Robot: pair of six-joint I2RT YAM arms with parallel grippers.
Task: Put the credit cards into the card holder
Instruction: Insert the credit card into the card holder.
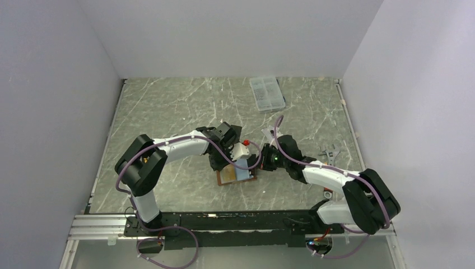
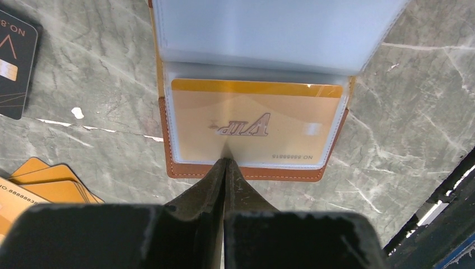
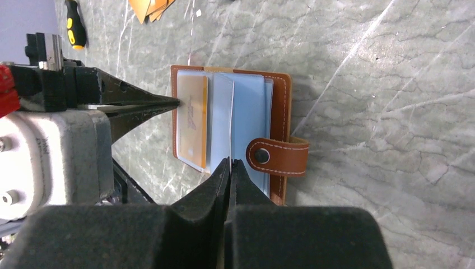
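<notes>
Left gripper [image 2: 226,163]: tips closed together, pressed against the near leather edge of the card holder [image 2: 246,172]; cannot tell whether anything is pinched between them.
Right gripper [image 3: 231,166]: closed on a clear pocket leaf of the holder, lifting it upright.
Orange card [image 2: 252,120]: fully seated in the exposed pocket, print upside down.
Step in hand, as judged: one card stowed, page held open for another.
Next move, probably: release the edge, fetch from the loose orange cards [image 2: 42,188] at lower left or the black card [image 2: 14,67] at upper left.
Arms, top view: both bent inward, wrists low, meeting at frame centre over the holder.
</notes>
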